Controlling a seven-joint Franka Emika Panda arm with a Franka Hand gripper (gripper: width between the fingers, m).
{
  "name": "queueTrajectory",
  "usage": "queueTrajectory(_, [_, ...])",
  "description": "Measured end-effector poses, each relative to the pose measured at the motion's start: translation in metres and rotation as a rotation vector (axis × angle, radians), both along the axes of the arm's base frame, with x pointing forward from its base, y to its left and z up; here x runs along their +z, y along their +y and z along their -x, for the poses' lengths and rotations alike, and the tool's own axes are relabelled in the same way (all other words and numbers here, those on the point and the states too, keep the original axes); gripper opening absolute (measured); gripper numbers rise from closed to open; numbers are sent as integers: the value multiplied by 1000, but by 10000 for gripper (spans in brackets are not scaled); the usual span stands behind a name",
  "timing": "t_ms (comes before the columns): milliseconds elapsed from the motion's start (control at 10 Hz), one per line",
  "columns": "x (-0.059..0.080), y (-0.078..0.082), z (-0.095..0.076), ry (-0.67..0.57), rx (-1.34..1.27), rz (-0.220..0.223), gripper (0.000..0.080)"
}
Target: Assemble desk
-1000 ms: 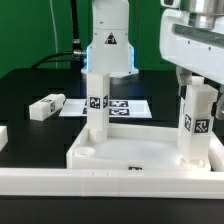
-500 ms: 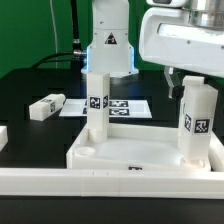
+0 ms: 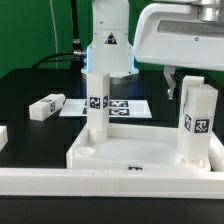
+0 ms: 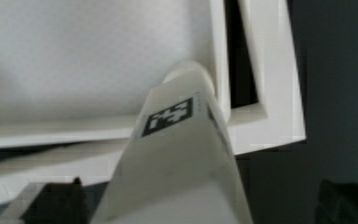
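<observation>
The desk's white rimmed top [image 3: 135, 152] lies flat at the front. Two white tagged legs stand upright in its sockets: one [image 3: 96, 105] at the exterior view's left, one [image 3: 198, 122] at its right. My gripper [image 3: 196, 86] hangs open over the right leg. One finger [image 3: 170, 86] shows beside the leg's top, and the other is cut off by the frame edge. In the wrist view that leg [image 4: 185, 150] rises between the dark fingertips [image 4: 51, 203] of my gripper [image 4: 197, 208], with gaps on both sides. A loose leg [image 3: 45, 106] lies on the black table.
The marker board [image 3: 125, 107] lies behind the desk top. A long white rail [image 3: 90, 182] runs along the front edge. Another white piece [image 3: 3, 135] sits at the exterior view's left edge. The arm's base [image 3: 108, 45] stands at the back.
My gripper has risen slightly and still hangs over the right leg. It has stayed open, and the parts have not moved.
</observation>
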State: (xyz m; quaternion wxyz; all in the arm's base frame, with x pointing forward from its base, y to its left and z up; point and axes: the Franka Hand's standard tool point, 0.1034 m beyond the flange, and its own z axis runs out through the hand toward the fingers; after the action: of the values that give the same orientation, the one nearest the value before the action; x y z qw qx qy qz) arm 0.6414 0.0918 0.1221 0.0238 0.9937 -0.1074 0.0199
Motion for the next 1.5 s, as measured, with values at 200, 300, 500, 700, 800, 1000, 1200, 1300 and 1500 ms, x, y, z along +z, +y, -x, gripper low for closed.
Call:
queueTrajectory(200, [0,0,-2,-7,118,22,648])
queueTrajectory(300, [0,0,-2,-8,188,40,648])
queueTrajectory(500, [0,-2,-3,0,307,53,648])
queueTrajectory(700, [0,-3,-3,2,321,55,533])
queueTrajectory(800, [0,-4,-3,2,321,56,395])
queueTrajectory(1000, [-1,-4,-3,2,304,55,293])
queueTrajectory(1200, [-1,-4,-3,0,285,54,293])
queueTrajectory(1300, [-1,-4,-3,-2,256,52,293])
queueTrajectory(1500, [1,-12,-5,-17,41,-8,293])
